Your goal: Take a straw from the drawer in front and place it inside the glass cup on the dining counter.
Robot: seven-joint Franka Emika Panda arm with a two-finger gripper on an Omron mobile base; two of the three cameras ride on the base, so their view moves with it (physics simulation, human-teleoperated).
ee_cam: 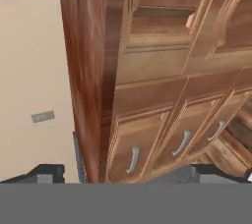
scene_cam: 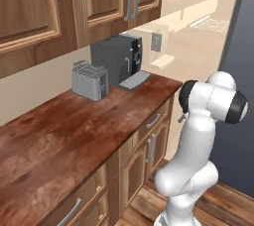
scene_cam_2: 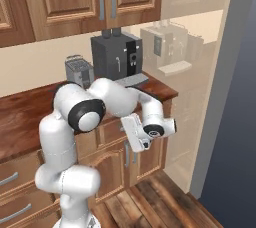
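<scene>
- The white arm (scene_cam_2: 75,137) is standing in front of a narrow wooden counter (scene_cam: 64,136), and it is bending forward and down toward the cabinet fronts.
- The gripper (ee_cam: 123,173) is showing at the bottom of the hand view as two dark finger tips (ee_cam: 47,173), one at the left and one at the right. They are standing well apart with nothing between them.
- In the right base view the hand (scene_cam_2: 142,132) is hanging just beside the upper drawer front (scene_cam_2: 111,131), at the right end of the counter.
- The hand view is rolled to the side: the counter edge (ee_cam: 88,70) is running down the picture, and the drawer fronts with grey handles (ee_cam: 133,160) are lying in a row toward the lower right.
- The drawers are looking shut. In the left base view one drawer handle (scene_cam: 153,121) is sitting under the counter edge, and door handles (scene_cam: 150,149) are sitting below it.
- On the counter, a grey toaster (scene_cam: 90,81) is standing near the wall, and a dark coffee machine (scene_cam: 119,60) is standing just beside it, to the right.
- Wooden wall cupboards (scene_cam: 74,2) are hanging above the counter.
- I cannot tell where the straw, the glass cup and the dining counter are; the pictures are showing no sign of them.
</scene>
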